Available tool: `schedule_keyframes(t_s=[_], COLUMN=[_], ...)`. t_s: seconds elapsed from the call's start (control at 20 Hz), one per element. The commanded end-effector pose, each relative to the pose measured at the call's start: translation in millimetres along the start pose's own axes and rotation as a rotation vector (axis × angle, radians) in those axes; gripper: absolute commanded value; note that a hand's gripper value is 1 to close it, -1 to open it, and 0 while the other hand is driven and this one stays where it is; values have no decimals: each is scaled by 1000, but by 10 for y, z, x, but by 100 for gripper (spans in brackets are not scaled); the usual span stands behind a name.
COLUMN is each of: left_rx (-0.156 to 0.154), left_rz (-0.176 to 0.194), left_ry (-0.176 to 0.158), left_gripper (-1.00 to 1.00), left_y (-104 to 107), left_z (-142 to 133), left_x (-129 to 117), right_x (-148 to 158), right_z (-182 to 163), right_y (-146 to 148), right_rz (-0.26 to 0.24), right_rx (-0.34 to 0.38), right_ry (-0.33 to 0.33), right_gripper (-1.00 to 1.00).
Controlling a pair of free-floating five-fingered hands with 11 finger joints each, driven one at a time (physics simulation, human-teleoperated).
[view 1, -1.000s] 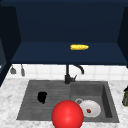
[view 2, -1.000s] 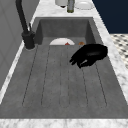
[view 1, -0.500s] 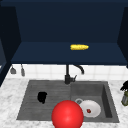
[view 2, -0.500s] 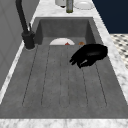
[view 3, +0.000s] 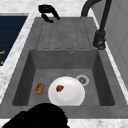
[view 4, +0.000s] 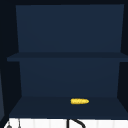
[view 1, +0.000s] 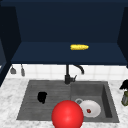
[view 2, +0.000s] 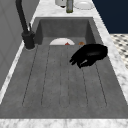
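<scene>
Marble bench (view 1: 10, 90) around grey sink (view 1: 106, 97). Left hand (view 1: 42, 97) hovers over drainboard (view 2: 62, 85), fingers loosely curled, holding nothing. Right hand (view 1: 124, 85) sits above bottle (view 1: 124, 98), fingers unclear. Plate (view 3: 66, 91) lies in basin; corn (view 1: 79, 47) on shelf (view 1: 45, 53).

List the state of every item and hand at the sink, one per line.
left hand: over the ribbed drainboard, fingers curled, holding nothing
right hand: above the bottle on the right counter
white plate: flat in the basin, small red bit on it
brown piece: on the basin floor beside the plate
corn cob: lying on the cabinet's bottom shelf
faucet: no water visible
</scene>
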Motion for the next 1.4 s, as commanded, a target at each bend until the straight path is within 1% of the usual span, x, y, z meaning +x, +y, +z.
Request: schedule_keyframes(t_s=[0.0, 0.2, 0.35, 0.8, 1.2, 1.35], left_rx=[0, 0, 0, 0, 0, 0], left_rz=[0, 0, 0, 0, 0, 0], left_ry=[0, 0, 0, 0, 0, 0], left_gripper=[0, 0, 0, 0, 0, 0], left_y=[0, 0, 0, 0, 0, 0], left_z=[0, 0, 0, 0, 0, 0], left_x=[0, 0, 0, 0, 0, 0], right_x=[-117, -194, -163, -198, -205, -195], right_z=[37, 85, 57, 19, -70, -102], right_y=[52, 111, 68, 107, 301, 302], right_rz=[0, -3, -1, 3, 11, 13], right_rx=[0, -3, -1, 3, -52, -85], right_ry=[0, -7, -3, 7, 31, 46], right_gripper=[-100, -100, -100, -100, -100, -100])
